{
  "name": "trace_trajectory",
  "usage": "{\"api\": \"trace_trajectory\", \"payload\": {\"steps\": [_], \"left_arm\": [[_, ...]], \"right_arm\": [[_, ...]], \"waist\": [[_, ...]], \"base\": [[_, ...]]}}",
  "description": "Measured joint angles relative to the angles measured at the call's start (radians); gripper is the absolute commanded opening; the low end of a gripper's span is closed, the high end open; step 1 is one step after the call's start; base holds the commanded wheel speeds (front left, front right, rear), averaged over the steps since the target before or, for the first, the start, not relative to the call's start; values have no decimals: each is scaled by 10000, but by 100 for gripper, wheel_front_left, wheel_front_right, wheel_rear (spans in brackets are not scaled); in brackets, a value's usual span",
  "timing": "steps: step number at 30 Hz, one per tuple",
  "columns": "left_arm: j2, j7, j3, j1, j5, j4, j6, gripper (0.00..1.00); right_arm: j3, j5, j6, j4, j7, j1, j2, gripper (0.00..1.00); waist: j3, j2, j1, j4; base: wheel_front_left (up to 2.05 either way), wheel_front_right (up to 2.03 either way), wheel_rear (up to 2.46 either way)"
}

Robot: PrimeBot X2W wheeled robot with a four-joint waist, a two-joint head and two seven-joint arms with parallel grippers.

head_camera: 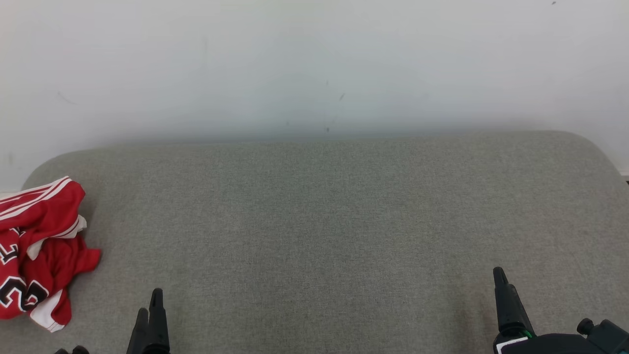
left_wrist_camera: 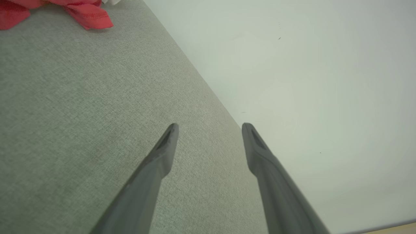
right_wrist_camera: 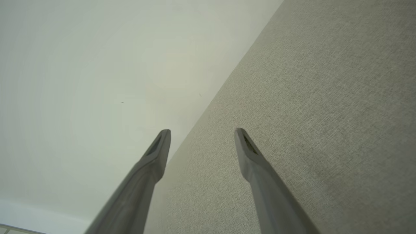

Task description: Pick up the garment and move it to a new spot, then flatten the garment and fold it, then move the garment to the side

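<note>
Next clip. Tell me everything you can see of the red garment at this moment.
The red garment looks like a sports jersey of thin, smooth cloth: red, with white striped trim at its edges and black, white-outlined characters that the folds leave unreadable. It lies crumpled in a loose heap, neither flattened nor folded, at the far left of the grey fabric surface, partly cut off by the head view's left edge. Nothing else in view touches it.

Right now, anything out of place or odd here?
The red garment lies crumpled at the left edge of the grey padded surface, partly out of the head view. The left gripper and right gripper are open, clear of it. No spill or damage.
</note>
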Motion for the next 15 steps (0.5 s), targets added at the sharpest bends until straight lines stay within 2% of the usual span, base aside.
{"api": "trace_trajectory", "payload": {"steps": [15], "left_arm": [[6, -468, -196, 250, 3118, -207, 318, 100]], "right_arm": [[134, -3010, 0, 412, -349, 150, -2, 100]], "waist": [[-179, 0, 0, 16]], "base": [[0, 0, 0]]}}
